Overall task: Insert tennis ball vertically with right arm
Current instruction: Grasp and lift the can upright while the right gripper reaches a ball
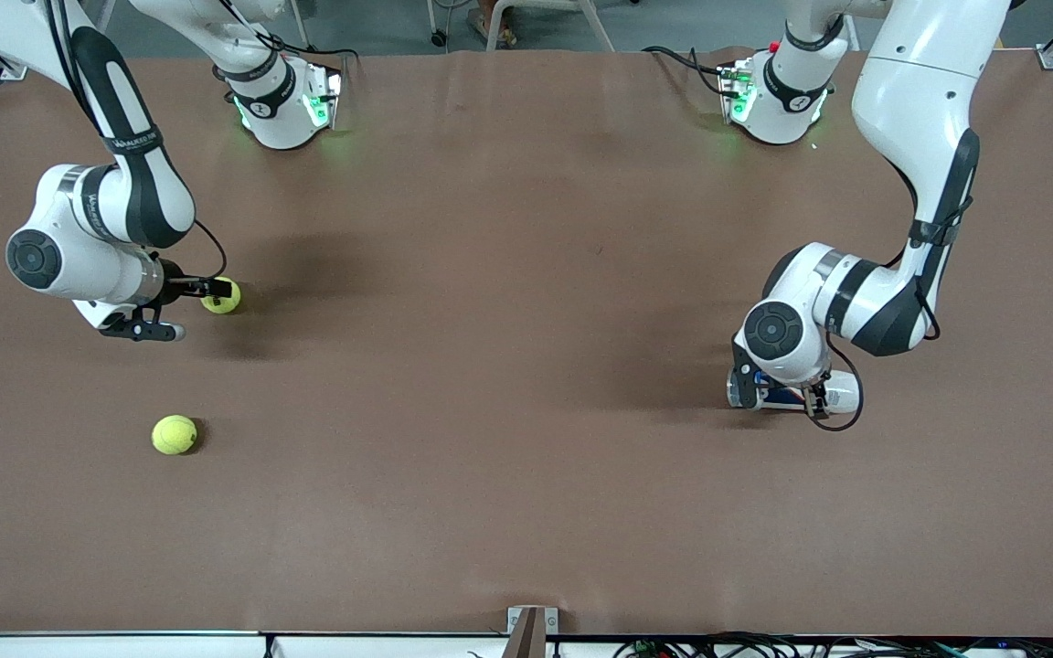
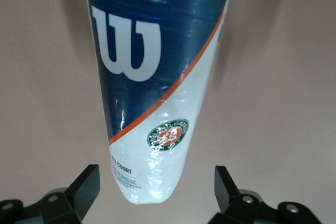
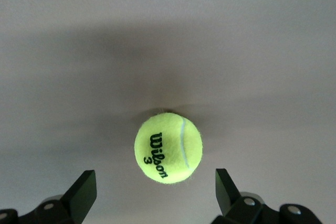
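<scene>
Brown matting covers the worktop, where near the right arm's end the right gripper (image 3: 152,192) hangs spread over a tennis ball (image 1: 222,296), second ball (image 1: 175,435) toward the front edge, while the left gripper (image 2: 156,190), also unclosed, straddles the ball can (image 2: 157,85); I judge the pick comes next: descend, then close.

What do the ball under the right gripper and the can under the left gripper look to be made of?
Tennis ball: fuzzy yellow-green felt, matte, with a pale seam and black Wilson print. Wilson ball can: apparently clear plastic with a glossy printed label, judging by its sheen; the rim looks metallic.
</scene>
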